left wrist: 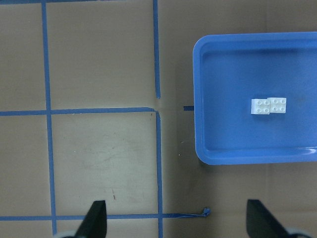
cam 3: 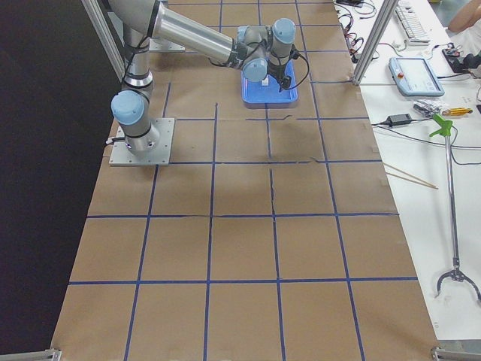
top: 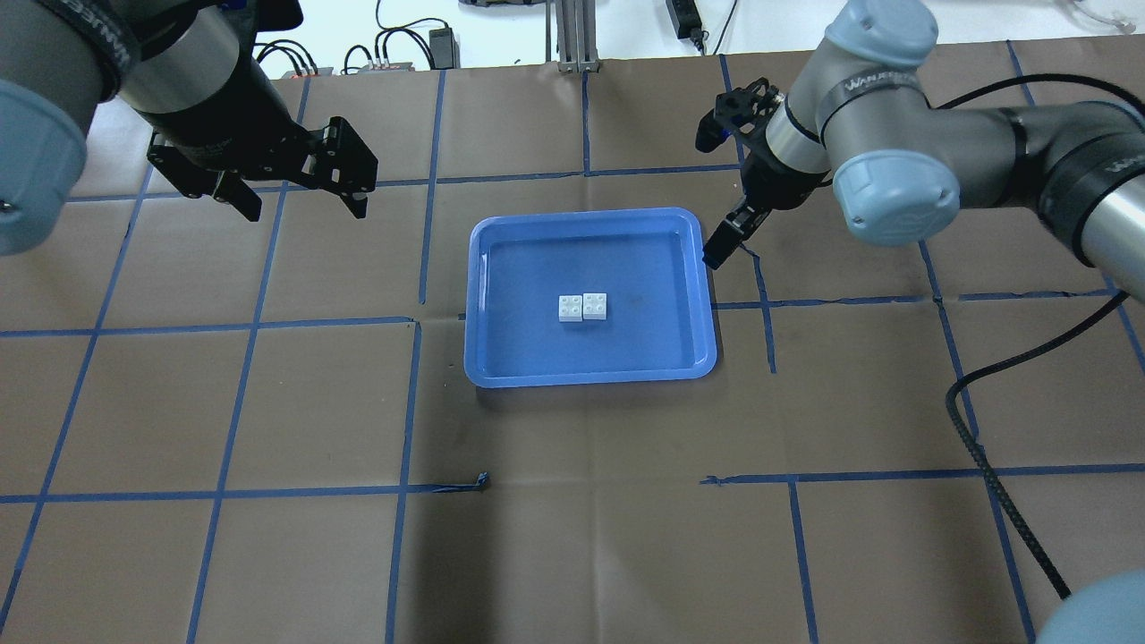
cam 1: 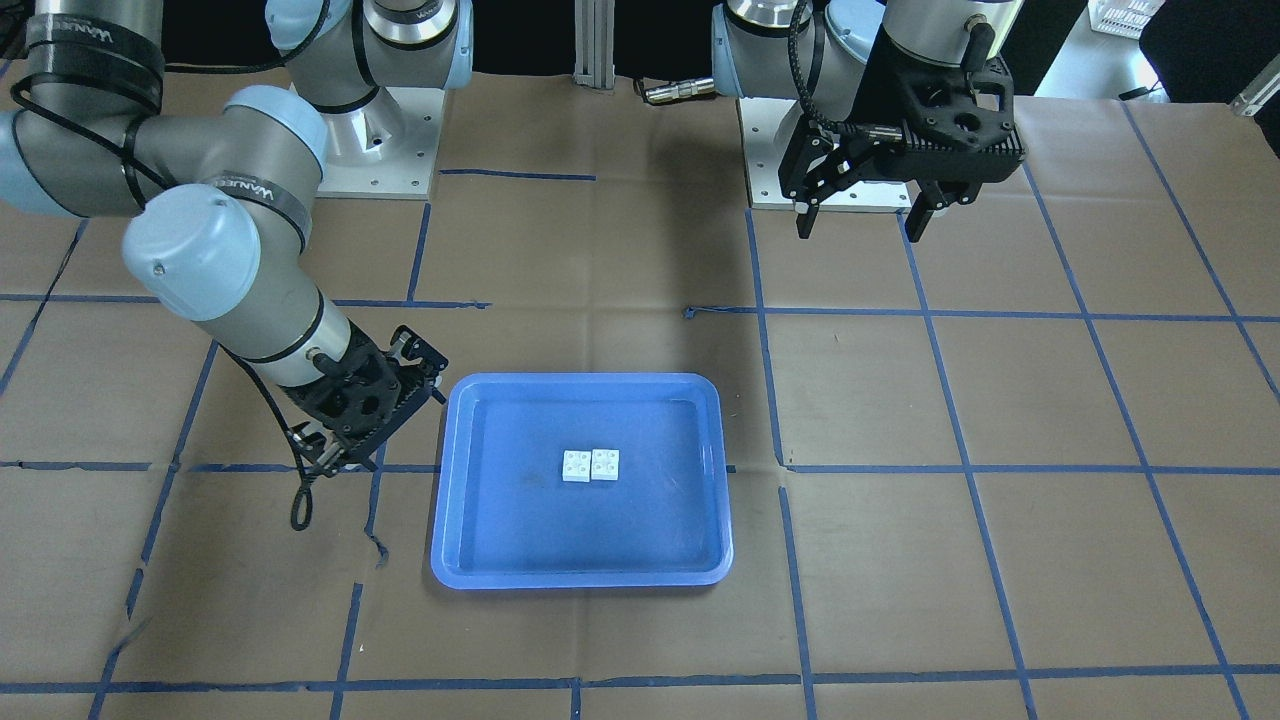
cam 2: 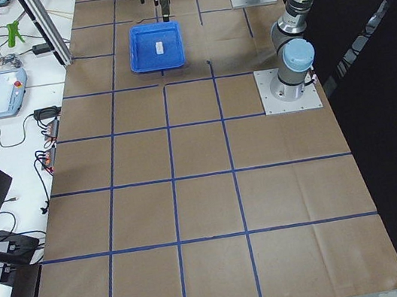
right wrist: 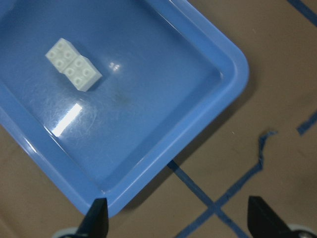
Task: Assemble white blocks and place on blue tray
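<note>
Near the middle of the blue tray (top: 590, 379) the two white blocks (top: 583, 307) lie studs up, side by side and touching, slightly offset from each other; can't tell if they're clipped together. Both hands are clear of them. Tray sits flat on the bench (top: 572, 555), which is brown paper with a blue tape grid (top: 404, 402). Right hand (right wrist: 177, 222): fingers apart, holding nothing, low just beside the tray's right side, outside the rim. Left hand (top: 306, 207): fingers wide apart, holding nothing, above bare bench on the robot's left, well apart from the tray. Its wrist view looks down on tray and blocks.
</note>
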Tool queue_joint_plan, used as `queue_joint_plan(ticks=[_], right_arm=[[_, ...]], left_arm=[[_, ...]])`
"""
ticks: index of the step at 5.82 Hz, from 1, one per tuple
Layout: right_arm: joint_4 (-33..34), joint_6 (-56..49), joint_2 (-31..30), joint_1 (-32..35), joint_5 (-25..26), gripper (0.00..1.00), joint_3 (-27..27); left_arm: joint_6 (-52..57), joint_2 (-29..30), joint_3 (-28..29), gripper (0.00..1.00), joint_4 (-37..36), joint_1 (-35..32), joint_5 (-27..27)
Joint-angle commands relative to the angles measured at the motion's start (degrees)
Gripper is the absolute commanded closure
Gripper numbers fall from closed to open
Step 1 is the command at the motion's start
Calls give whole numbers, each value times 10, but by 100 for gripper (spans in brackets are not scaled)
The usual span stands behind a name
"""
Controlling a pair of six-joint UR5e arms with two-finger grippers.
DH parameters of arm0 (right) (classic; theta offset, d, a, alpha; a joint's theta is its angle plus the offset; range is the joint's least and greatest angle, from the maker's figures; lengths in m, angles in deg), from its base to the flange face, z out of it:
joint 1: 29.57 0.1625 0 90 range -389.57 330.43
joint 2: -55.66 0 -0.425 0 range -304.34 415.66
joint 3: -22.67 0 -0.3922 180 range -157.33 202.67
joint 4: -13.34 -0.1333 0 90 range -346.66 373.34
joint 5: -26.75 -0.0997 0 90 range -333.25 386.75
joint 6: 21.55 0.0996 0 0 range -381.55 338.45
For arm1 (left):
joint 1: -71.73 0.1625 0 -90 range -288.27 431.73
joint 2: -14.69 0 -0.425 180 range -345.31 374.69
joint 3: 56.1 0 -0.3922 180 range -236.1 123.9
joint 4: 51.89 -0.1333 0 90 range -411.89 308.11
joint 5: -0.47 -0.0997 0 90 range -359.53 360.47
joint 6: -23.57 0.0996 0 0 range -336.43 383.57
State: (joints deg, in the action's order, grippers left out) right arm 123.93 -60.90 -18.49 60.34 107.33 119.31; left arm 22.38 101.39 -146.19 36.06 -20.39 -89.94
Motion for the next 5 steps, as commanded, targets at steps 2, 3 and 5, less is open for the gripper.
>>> queue_joint_plan(ticks=[2,3,5], right_arm=[[-240,344,-61,-12,112,0,-101],[-265,356,-98,-15,119,0,-108],[-286,396,-134,-11,110,0,-122]], left_arm=[[-2,1,0,0,-1,0,1],[-2,1,0,0,-1,0,1],[-1,1,0,0,-1,0,1]])
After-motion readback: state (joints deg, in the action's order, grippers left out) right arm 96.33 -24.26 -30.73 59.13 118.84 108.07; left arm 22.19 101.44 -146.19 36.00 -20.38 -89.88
